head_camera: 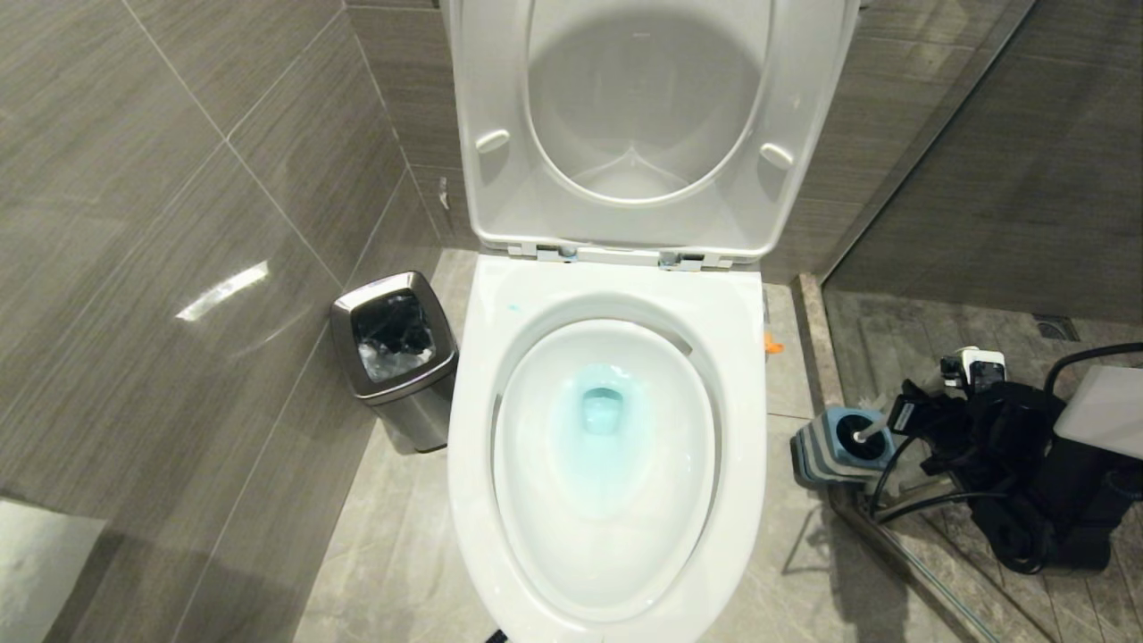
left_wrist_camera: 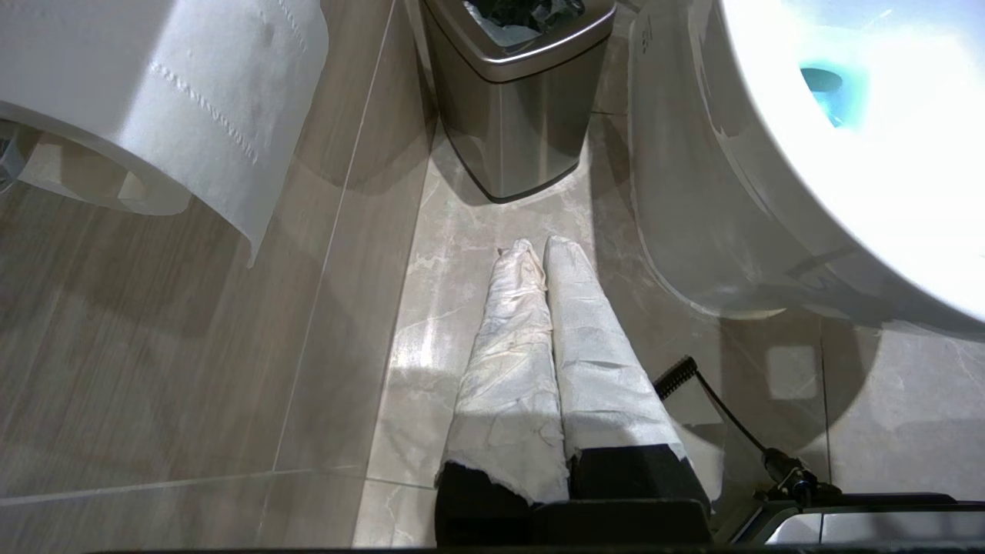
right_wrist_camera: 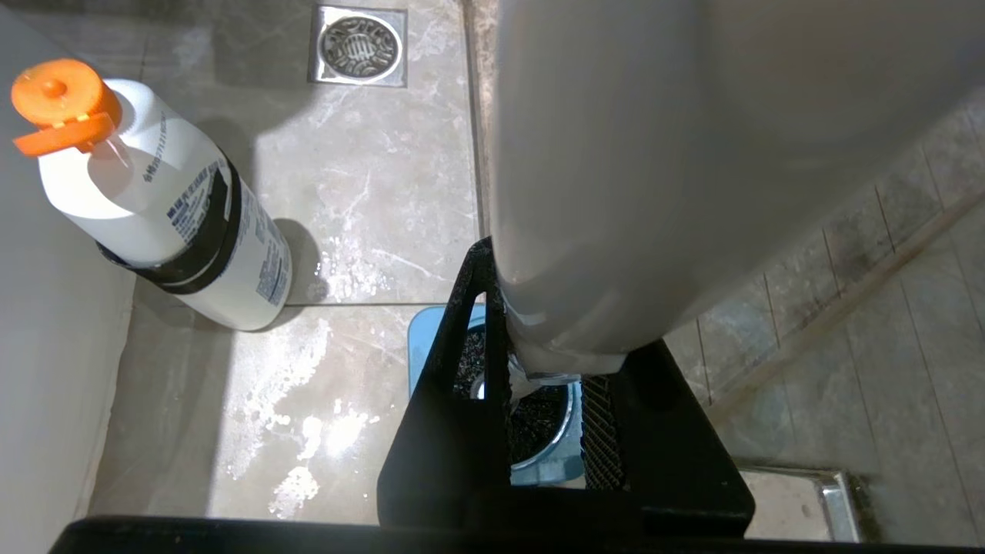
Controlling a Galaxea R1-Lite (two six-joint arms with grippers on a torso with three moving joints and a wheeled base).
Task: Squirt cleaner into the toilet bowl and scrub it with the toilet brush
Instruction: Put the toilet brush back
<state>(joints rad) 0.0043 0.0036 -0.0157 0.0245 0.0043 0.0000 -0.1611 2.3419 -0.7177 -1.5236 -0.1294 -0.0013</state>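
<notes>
The white toilet bowl (head_camera: 473,446) stands with seat and lid raised, and turquoise cleaner (head_camera: 600,411) tints the water at its bottom. To the right of the bowl, my right gripper (head_camera: 884,427) is low over the blue-and-grey holder (head_camera: 826,446). It is shut on the white handle of the toilet brush (right_wrist_camera: 654,154). In the right wrist view the gripper (right_wrist_camera: 539,369) clamps the handle, and the black bristle head (right_wrist_camera: 531,419) sits inside the holder (right_wrist_camera: 431,338). My left gripper (left_wrist_camera: 539,248), its fingers wrapped in white, hangs shut and empty over the floor beside the bowl (left_wrist_camera: 885,192).
A square steel bin (head_camera: 397,357) stands by the left wall. A white bottle with an orange cap (right_wrist_camera: 165,208) stands on the floor near a floor drain (right_wrist_camera: 359,44). A glass partition edge (head_camera: 813,339) runs beside the holder. A toilet paper roll (left_wrist_camera: 177,85) hangs on the left wall.
</notes>
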